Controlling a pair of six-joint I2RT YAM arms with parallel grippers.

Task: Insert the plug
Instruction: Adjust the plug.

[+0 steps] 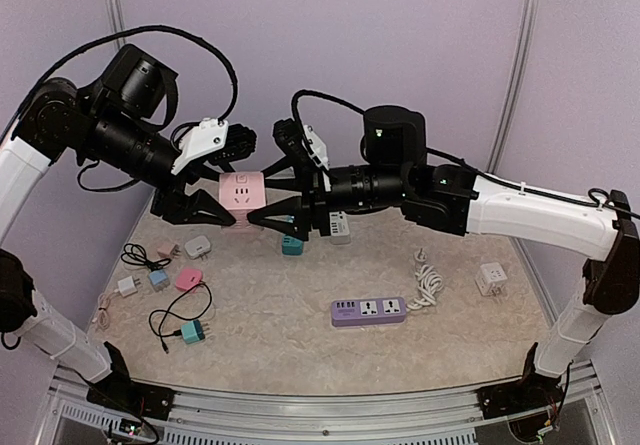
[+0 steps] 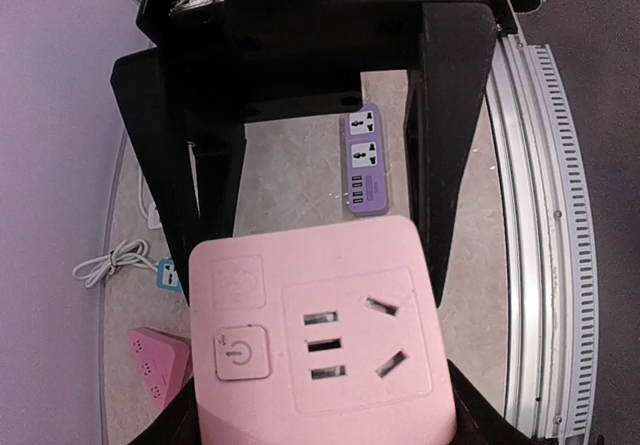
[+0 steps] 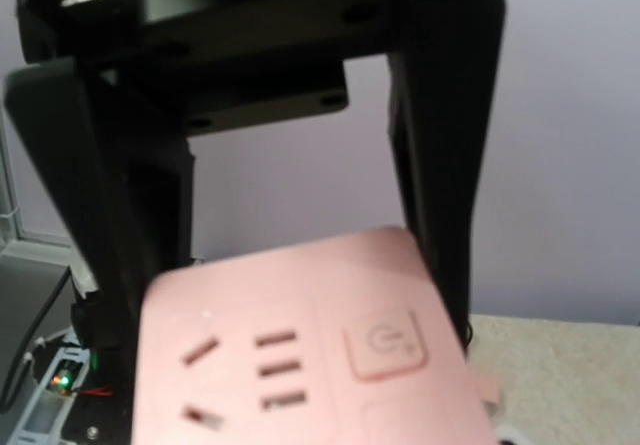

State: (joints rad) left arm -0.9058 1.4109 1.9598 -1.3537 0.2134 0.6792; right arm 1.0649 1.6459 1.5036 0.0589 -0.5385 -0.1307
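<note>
A pink cube socket point(image 1: 242, 193) hangs in the air above the back of the table, between both grippers. My left gripper point(image 1: 226, 201) is shut on it; in the left wrist view its fingers hug the cube point(image 2: 320, 345) at the bottom corners. My right gripper point(image 1: 260, 197) comes from the right, and its black fingers point(image 2: 450, 165) flank the cube's far sides. I cannot tell whether they press on it. The cube also fills the lower right wrist view point(image 3: 300, 365), blurred. Neither gripper holds a plug. Several plugs lie on the table.
A purple power strip point(image 1: 369, 311) lies at the middle front, with a coiled white cable point(image 1: 428, 283) and a white cube socket point(image 1: 491, 278) to its right. Teal plugs point(image 1: 192, 331) point(image 1: 292, 246), a pink adapter point(image 1: 188, 279) and a white charger point(image 1: 127, 286) lie left.
</note>
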